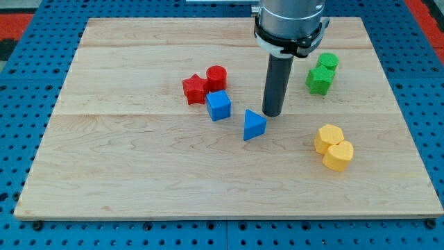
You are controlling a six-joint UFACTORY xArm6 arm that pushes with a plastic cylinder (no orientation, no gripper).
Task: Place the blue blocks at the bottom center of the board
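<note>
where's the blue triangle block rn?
Blue triangle block: near board centre, just right of the blue cube, with my tip close at its upper right.

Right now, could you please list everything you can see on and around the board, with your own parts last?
blue cube: one, blue, just left of the board's middle, below the red pair.
blue triangular block: one, blue, at the board's middle, right of the cube.
red star-shaped block: one, red, above and left of the blue cube.
red cylinder: one, red, touching the star's right side.
green blocks: two, green, close together at the view's upper right; shapes unclear.
yellow blocks: two, yellow, touching, at the view's right, lower down.
wooden board: one, light wood, fills most of the view.
blue pegboard: one, blue, around the board.
my tip: one, dark rod end, just above and right of the blue triangular block.
</note>
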